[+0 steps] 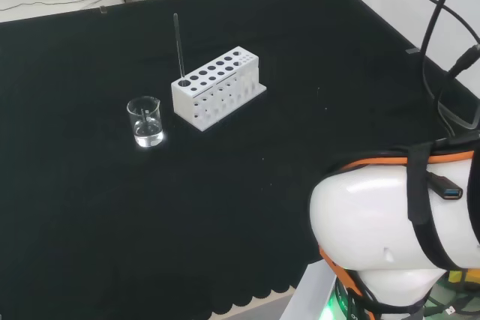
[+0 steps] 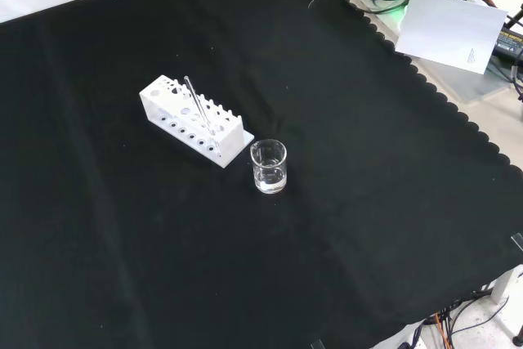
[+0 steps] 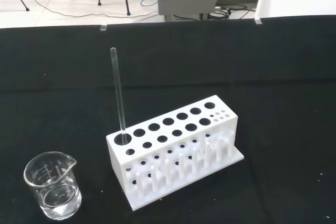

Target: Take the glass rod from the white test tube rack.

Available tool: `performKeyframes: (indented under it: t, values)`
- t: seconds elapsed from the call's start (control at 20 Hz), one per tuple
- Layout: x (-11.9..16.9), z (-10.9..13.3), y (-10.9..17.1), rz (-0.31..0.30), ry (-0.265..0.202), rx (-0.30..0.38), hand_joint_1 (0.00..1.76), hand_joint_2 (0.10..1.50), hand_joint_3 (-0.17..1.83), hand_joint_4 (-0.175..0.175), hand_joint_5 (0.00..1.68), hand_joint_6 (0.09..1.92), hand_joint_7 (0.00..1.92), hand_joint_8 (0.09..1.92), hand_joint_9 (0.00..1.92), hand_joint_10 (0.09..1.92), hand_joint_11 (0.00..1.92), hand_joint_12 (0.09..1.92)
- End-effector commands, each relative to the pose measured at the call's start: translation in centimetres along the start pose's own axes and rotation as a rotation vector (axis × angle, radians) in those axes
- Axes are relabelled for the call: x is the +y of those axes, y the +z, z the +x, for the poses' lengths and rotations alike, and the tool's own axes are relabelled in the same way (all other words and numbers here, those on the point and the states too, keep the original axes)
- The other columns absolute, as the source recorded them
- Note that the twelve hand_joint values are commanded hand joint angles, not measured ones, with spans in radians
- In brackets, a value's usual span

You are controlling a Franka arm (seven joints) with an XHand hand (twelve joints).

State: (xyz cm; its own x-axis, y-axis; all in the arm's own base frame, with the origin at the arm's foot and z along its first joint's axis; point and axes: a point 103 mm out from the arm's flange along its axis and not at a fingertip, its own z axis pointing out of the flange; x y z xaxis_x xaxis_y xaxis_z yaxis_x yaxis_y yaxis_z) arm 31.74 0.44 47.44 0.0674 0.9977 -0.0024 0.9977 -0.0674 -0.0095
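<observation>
Standing upright in a white rack (image 1: pixel 217 85), a thin glass rod (image 1: pixel 178 46) rises well above the rack's top. The rod sits in an end hole: the left end of the rack in the head view, and the near right end in the front view, where the rod (image 2: pixel 198 106) leans slightly up and to the left. Nothing touches the rod.

The rack (image 2: pixel 192 119) rests on the black cloth (image 2: pixel 343 226) covering the bench. It has two rows of round holes along its top, and a flat foot along one long side.

A small clear beaker (image 1: pixel 145 121) stands upright on the cloth near the rod's end of the rack, apart from it. In the head view it is to the left of the rack and a little nearer; in the front view the beaker (image 2: pixel 269 166) is just right of the rack's near corner. It holds a little clear liquid at the bottom.

From the wrist view, the rod (image 3: pixel 117 96), rack (image 3: pixel 176 148) and beaker (image 3: pixel 53 184) are all ahead of the camera at some distance. Whether the hand is released, clenched or grasping anything cannot be told.

At the right of the head view, a large white arm link (image 1: pixel 390 230) with black straps fills the near corner.
</observation>
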Motion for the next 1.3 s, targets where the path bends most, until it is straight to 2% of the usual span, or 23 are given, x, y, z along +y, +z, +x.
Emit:
performKeyframes:
  t: [0.05,0.4,0.5,0.75,1.05,1.3]
  values:
    - [2.1,1.6,1.4,0.005,-0.064,0.006,0.49,0.93,0.34,-0.146,0.04,0.09,0.0,0.67,0.05,0.92,0.0,1.46]
    - [4.8,2.8,2.7,0.02,-0.15,0.046,0.48,0.97,0.34,-0.146,0.05,0.09,0.0,0.72,0.12,0.91,0.0,1.49]
    - [5.5,3.2,1.8,0.017,-0.173,0.054,0.47,0.97,0.34,-0.146,0.05,0.09,0.0,0.73,0.13,0.91,0.0,1.49]
    - [7.3,4.0,3.6,0.004,-0.246,0.097,0.47,0.98,0.33,-0.146,0.06,0.09,0.0,0.76,0.16,0.91,0.0,1.5]
    - [9.3,4.8,4.9,0.026,-0.317,0.103,0.46,0.99,0.33,-0.151,0.13,0.09,0.02,0.82,0.21,0.9,0.01,1.51]
    - [10.4,5.1,5.7,0.039,-0.354,0.108,0.46,1.0,0.33,-0.154,0.16,0.09,0.05,0.84,0.23,0.9,0.02,1.51]
